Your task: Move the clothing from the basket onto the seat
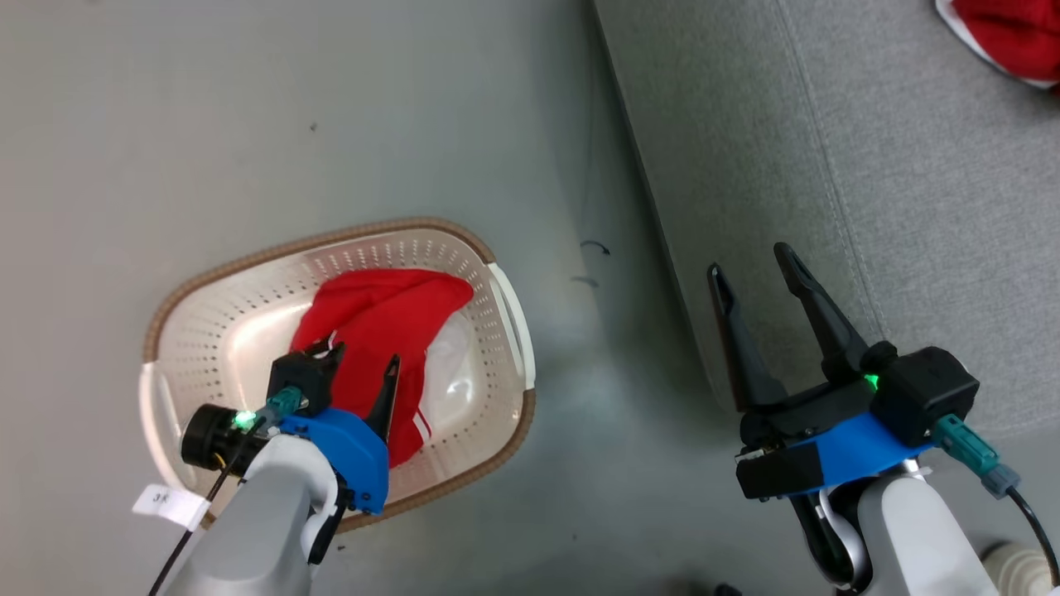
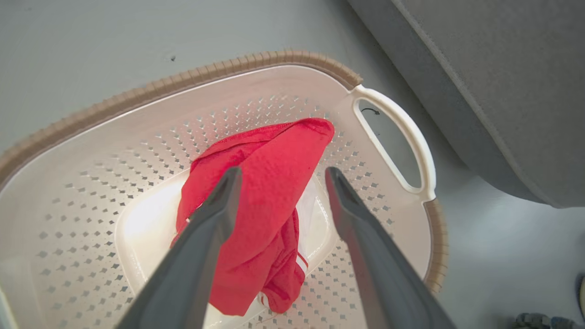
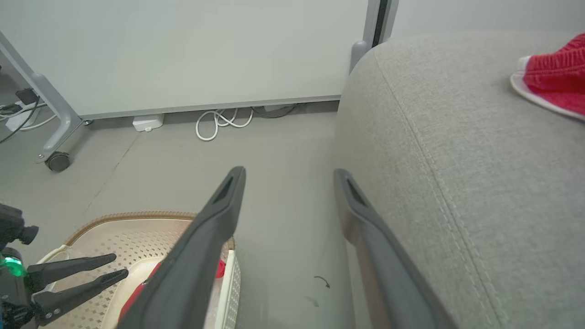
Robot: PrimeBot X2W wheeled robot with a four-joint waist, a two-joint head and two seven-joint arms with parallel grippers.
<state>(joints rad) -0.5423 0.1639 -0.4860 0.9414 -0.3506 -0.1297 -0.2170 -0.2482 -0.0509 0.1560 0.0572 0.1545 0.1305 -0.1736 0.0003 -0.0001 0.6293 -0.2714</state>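
- Far left, smooth grey floor (image 1: 207, 124), and on it, at 8 o'clock of the head view, the small cream-white perforated plastic basket (image 1: 211, 327) with its brown woven-look rim. Its long axis runs from 8 o'clock to 2 o'clock, with a white handle at each end.
- Inside the basket lies one bright red fabric garment (image 1: 377, 319), bunched up toward the 2 o'clock end. Its long axis runs roughly 12 to 6 o'clock: the broad folded end is up near 1 o'clock against the wall, and the narrow white-striped end points down at 6 o'clock.
- Right over it is the left gripper (image 1: 364, 356), its two long dark fingers spread wide and aimed down into the basket. In the left wrist view one finger crosses the red cloth and the other sits over the pale basket wall beside it. Nothing is pinched, and I can't tell whether a tip touches fabric.
- In the middle, a strip of floor keeps the basket near the sofa but apart from it.
- At 4 o'clock is the right gripper (image 1: 749, 261), fingers parted and empty, tips pointing to 11 o'clock. It is over the near edge of the large grey woven-fabric seat cushion (image 1: 869, 165), whose stitched seam runs from 11 to 5 o'clock.
- Far right, up in the 1 o'clock corner, a second red garment (image 1: 1010, 33) with white trim lies on the seat cushion, cut by the frame edge.
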